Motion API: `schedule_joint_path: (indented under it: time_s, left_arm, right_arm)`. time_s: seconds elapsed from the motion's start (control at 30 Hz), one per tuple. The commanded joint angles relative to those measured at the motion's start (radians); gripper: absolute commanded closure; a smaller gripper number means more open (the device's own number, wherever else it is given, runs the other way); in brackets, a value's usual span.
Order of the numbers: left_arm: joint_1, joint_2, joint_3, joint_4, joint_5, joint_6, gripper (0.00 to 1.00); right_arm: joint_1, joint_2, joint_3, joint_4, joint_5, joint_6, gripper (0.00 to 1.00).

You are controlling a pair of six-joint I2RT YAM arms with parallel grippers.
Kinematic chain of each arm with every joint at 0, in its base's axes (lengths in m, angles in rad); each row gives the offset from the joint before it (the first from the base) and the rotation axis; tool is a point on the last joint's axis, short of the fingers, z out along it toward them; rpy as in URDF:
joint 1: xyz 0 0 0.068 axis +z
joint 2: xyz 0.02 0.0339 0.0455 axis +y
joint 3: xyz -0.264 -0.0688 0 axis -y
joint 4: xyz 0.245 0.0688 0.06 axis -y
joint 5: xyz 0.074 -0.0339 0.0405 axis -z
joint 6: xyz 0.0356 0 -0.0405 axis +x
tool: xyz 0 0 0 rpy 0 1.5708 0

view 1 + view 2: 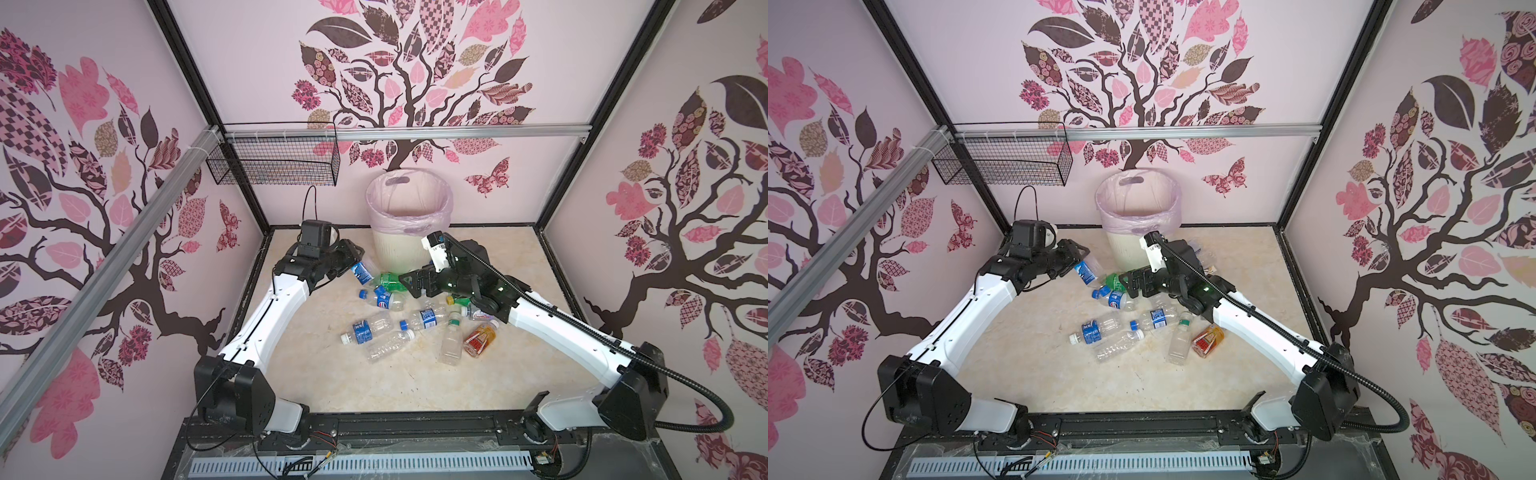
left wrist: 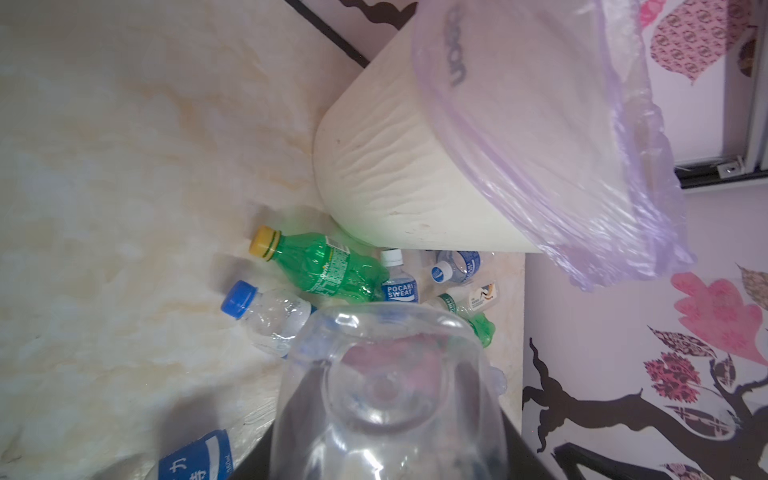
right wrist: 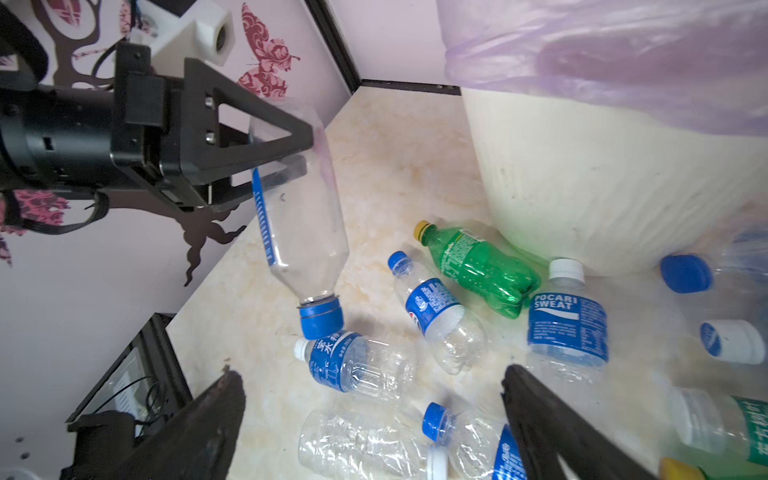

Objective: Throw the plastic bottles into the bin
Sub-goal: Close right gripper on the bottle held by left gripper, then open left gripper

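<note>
At the far left we see the black wire basket (image 1: 274, 164), which hangs on the back wall above the back left corner of the worktop (image 1: 332, 386). Under it, near the back edge of the worktop, is the left gripper (image 1: 352, 258). Its fingers (image 3: 301, 140) are closed on a clear bottle (image 1: 362, 271) with a blue label. They grip it at the bottom end, so the bottle is tilted with its blue cap down, and we cannot tell whether the cap touches the bottles under it. Just to the right of it stands the bin (image 1: 395, 253), upright at the middle of the back edge, with a pale pink bag (image 1: 409, 216) folded over its rim. In front of the bin the other plastic bottles (image 1: 386, 345) are spread around the middle of the worktop, most of them on their sides. A green bottle (image 1: 388, 280) lies just beside the foot of the bin. Over this heap is the right gripper (image 1: 408, 286), and its fingers (image 3: 199, 424) stand wide apart, open. Further right, an orange-red labelled bottle (image 1: 480, 338) lies closer to the right edge, beside the right arm.
</note>
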Motion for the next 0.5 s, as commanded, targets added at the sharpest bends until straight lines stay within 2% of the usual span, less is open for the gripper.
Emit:
schedule_joint_path:
  time_s: [0.0,0.23,0.47]
  left_arm:
    - [-0.033,-0.016,0.049,0.044,0.049,0.023,0.52]
    - [-0.067,-0.026,0.076,0.072,0.103,-0.016,0.52]
    - [-0.068,-0.063,0.082,0.082,0.151,-0.047,0.51]
  right_arm:
    - [0.003,-0.015,0.033,0.066,-0.089,0.039,0.03]
    - [0.003,0.043,0.048,0.119,-0.113,0.056,0.07]
    - [0.004,0.119,0.053,0.204,-0.158,0.097,0.15]
